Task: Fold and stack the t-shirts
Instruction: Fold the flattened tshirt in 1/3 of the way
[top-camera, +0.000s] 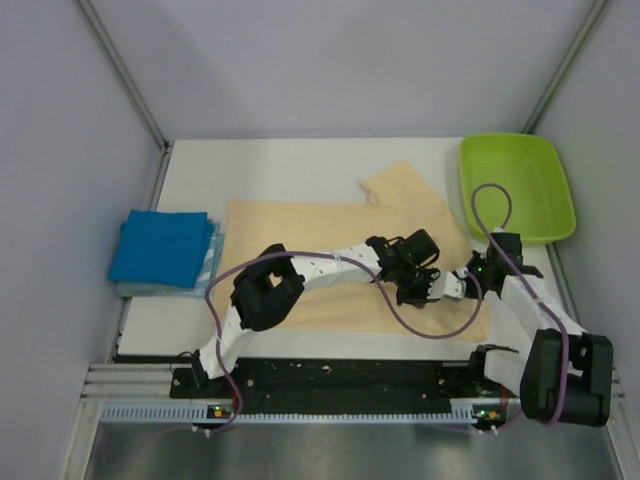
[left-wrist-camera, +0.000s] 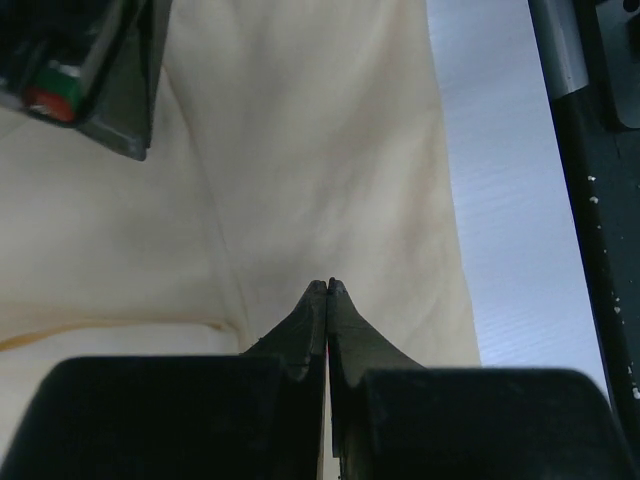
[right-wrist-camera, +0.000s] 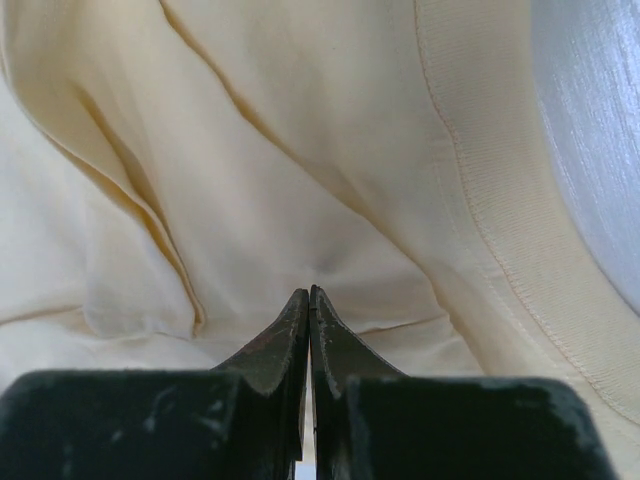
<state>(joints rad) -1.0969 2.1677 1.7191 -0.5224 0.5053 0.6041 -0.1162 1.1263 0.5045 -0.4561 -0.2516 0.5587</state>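
The left claw and the right claw are closed, the right one pinching the cream shirt. The blue shirt lies well to their left.

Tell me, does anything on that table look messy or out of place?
Nothing looks spilled or broken. The peach shirt lies unfolded across the table, creased and bunched near its right edge, with one sleeve poking toward the green tray. The blue shirt sits neatly folded at the left.

Apparently plain peach-cream shirt; blue shirt; lime-green tray.
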